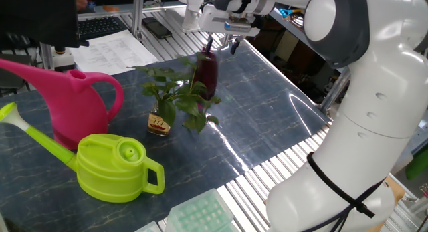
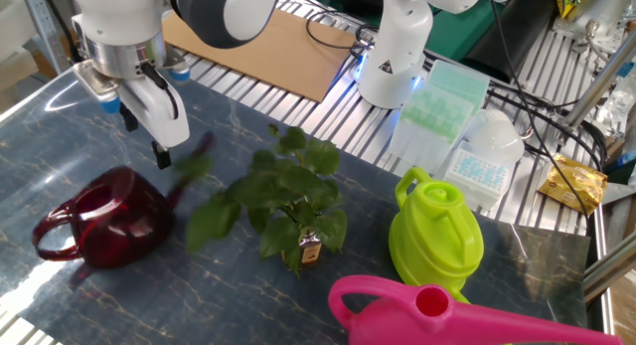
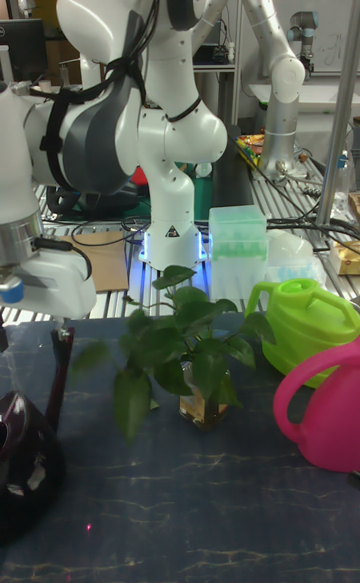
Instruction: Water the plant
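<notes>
The plant is a sprig of broad green leaves in a tiny clear bottle with a yellow-brown label, standing mid-table; the leaves also show in the other fixed view and the tall view. Just beyond it sits a dark maroon watering can, its thin spout blurred and pointing at the leaves. In the tall view the can lies at the lower left. My gripper hangs open just above the can's spout side, with nothing between its fingers. From the first fixed view the gripper is above the can.
A large pink watering can and a lime-green one stand on the plant's other side. Pipette-tip boxes and a cardboard sheet lie off the dark mat. A second robot's white base stands behind.
</notes>
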### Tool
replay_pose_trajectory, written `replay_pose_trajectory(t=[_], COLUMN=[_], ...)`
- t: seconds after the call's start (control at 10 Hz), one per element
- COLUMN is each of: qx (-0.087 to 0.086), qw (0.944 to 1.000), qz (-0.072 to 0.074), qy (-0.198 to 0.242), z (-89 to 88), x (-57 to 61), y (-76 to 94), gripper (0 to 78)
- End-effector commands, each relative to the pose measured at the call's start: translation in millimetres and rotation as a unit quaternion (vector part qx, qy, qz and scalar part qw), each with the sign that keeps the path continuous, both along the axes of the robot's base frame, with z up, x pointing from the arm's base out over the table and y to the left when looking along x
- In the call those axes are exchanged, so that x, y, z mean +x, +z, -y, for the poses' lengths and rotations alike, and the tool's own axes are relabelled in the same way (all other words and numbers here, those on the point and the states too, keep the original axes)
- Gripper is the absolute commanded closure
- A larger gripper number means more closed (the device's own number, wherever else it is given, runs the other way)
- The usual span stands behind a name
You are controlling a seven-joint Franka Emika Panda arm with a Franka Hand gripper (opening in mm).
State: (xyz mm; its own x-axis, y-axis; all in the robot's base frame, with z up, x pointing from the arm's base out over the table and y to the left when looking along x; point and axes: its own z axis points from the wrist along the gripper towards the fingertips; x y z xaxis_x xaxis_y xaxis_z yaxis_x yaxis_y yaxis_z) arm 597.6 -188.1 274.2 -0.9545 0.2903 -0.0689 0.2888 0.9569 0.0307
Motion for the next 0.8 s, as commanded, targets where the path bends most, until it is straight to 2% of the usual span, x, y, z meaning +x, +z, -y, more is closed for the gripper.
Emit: replay_pose_trajectory(t=[0.1,0.2,0.3,0.6,0.8], qx=[-0.001,0.001,0.0,0.001,0.001], qw=[1.0,0.9997,0.9998,0.9998,0.9998], qz=[0.003,0.001,0.001,-0.002,-0.005], qy=[0.007,0.023,0.018,0.02,0.02], z=[0.0,-7.8,-13.9,-21.5,-22.3], x=[0.7,3.1,3.8,4.5,4.3], y=[2.0,18.2,30.6,58.3,70.0], gripper=[0.1,0.1,0.1,0.1,0.1])
